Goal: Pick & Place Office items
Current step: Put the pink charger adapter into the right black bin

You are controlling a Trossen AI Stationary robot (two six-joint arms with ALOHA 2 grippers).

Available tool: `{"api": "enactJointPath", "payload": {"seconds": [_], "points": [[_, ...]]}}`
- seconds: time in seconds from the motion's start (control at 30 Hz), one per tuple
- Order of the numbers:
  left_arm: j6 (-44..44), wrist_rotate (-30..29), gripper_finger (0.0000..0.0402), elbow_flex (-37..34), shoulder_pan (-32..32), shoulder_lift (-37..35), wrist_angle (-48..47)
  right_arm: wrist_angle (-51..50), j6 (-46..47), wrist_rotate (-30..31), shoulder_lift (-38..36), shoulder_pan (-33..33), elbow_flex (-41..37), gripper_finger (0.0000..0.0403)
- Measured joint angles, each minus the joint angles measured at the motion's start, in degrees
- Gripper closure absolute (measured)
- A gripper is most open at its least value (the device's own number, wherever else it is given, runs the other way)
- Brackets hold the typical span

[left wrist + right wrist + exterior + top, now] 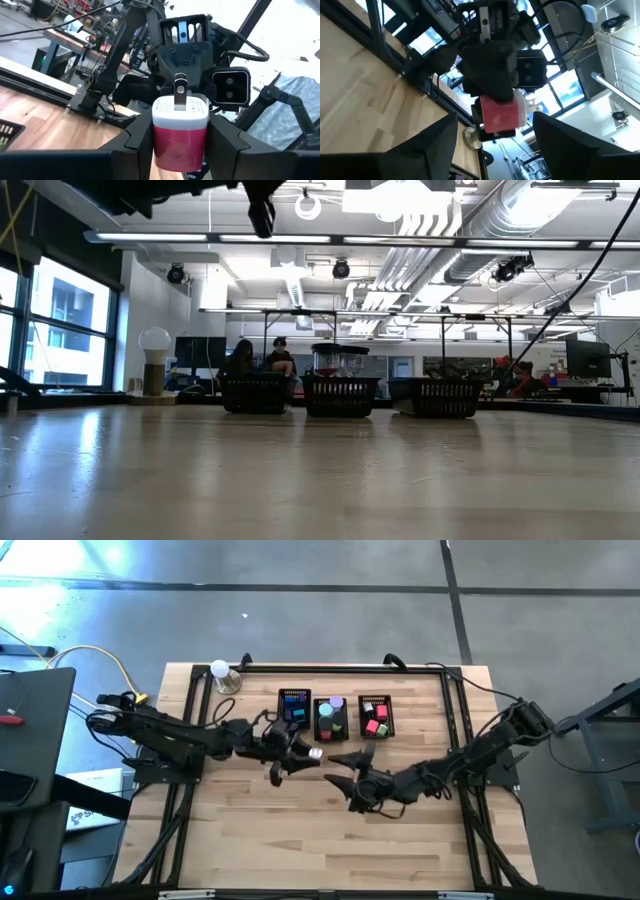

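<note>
Between left fingers (180,150), a pink-and-white block (180,132) (gripped above table (300,830)).

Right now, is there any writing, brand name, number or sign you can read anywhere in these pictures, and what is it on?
No readable text in any view.
Pink and white block held in the left tool: faint print shows, too small to read.
Items in the three black mesh bins: too small to read.
Screens in the room behind the table: too blurred to read.

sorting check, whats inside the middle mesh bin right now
In the high view the middle bin holds a purple piece, a teal piece, a green piece, a red piece and two dark round pieces. Anything underneath them is hidden.
</note>
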Motion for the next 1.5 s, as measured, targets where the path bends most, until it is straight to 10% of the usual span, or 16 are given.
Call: {"api": "enactJointPath", "payload": {"seconds": [0.6,1.5], "points": [[-3.52,16.98,0.0276,-0.02,13.53,0.05,-0.60,2.37,-4.43,-0.73,0.02,-8.65,0.11,0.0095],[-4.49,19.50,0.0276,-0.07,15.87,0.05,-1.27,0.51,-11.36,-24.24,0.07,-19.36,0.09,0.0090]]}}
